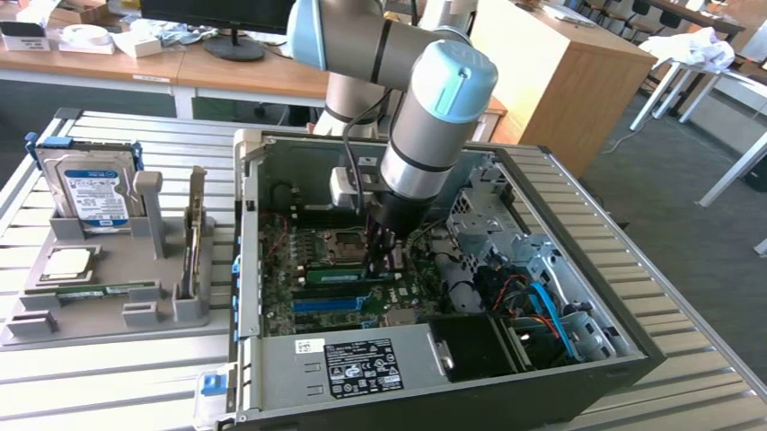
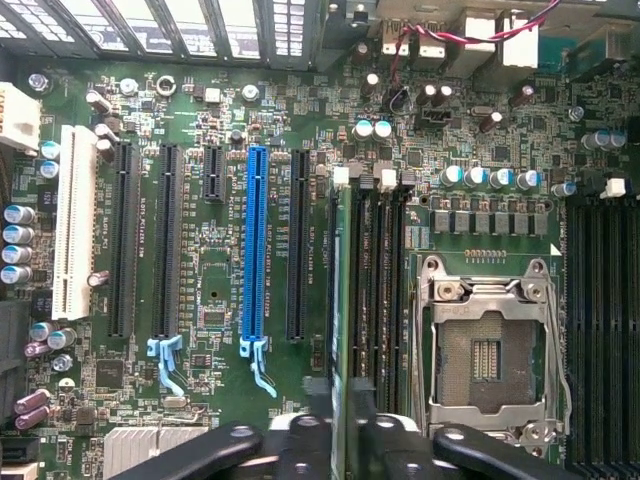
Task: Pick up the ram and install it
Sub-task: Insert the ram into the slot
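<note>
Hanging inside case (image 1: 480,404), gripper (image 1: 383,265) over upright ram (image 2: 343,300)

A slatted metal table (image 1: 108,382) carries everything here. Toward the exterior view's left, a grey holder block (image 1: 102,314) sits flat on the slats. Just beside it, on the exterior view's right, an open computer case (image 1: 527,400) lies on its side, reaching nearly to the table's near edge.
</note>
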Tool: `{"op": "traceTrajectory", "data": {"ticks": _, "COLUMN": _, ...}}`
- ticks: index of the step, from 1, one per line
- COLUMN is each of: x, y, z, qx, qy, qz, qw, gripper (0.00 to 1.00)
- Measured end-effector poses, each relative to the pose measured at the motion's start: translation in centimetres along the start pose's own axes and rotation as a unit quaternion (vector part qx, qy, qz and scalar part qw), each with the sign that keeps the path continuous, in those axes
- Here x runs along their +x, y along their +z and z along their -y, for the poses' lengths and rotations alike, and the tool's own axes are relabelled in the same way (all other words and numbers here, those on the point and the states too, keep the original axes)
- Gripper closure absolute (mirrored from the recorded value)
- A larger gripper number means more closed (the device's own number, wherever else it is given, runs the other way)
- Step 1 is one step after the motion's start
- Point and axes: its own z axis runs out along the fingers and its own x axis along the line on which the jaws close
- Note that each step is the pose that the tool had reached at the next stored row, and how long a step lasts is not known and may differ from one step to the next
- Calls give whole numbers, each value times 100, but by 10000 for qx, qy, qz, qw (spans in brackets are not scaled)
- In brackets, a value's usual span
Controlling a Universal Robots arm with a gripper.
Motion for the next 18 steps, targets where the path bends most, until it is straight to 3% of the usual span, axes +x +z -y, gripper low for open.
{"op": "traceTrajectory", "data": {"ticks": 1, "x": 0, "y": -1, "z": 0, "qx": 0, "qy": 0, "qz": -1, "qw": 10000, "gripper": 76}}
{"op": "traceTrajectory", "data": {"ticks": 2, "x": 1, "y": -2, "z": 0, "qx": -1, "qy": 0, "qz": -2, "qw": 10000, "gripper": 69}}
{"op": "traceTrajectory", "data": {"ticks": 9, "x": 0, "y": -11, "z": -1, "qx": -2, "qy": 1, "qz": -4, "qw": 10000, "gripper": 69}}
{"op": "traceTrajectory", "data": {"ticks": 13, "x": -6, "y": -86, "z": -5, "qx": -1, "qy": 1, "qz": -4, "qw": 10000, "gripper": 69}}
{"op": "traceTrajectory", "data": {"ticks": 14, "x": -12, "y": -166, "z": -10, "qx": -1, "qy": 1, "qz": -3, "qw": 10000, "gripper": 69}}
{"op": "traceTrajectory", "data": {"ticks": 17, "x": -41, "y": -558, "z": -32, "qx": -1, "qy": 1, "qz": -7, "qw": 10000, "gripper": 69}}
{"op": "traceTrajectory", "data": {"ticks": 18, "x": -45, "y": -601, "z": -34, "qx": -1, "qy": 1, "qz": -7, "qw": 10000, "gripper": 69}}
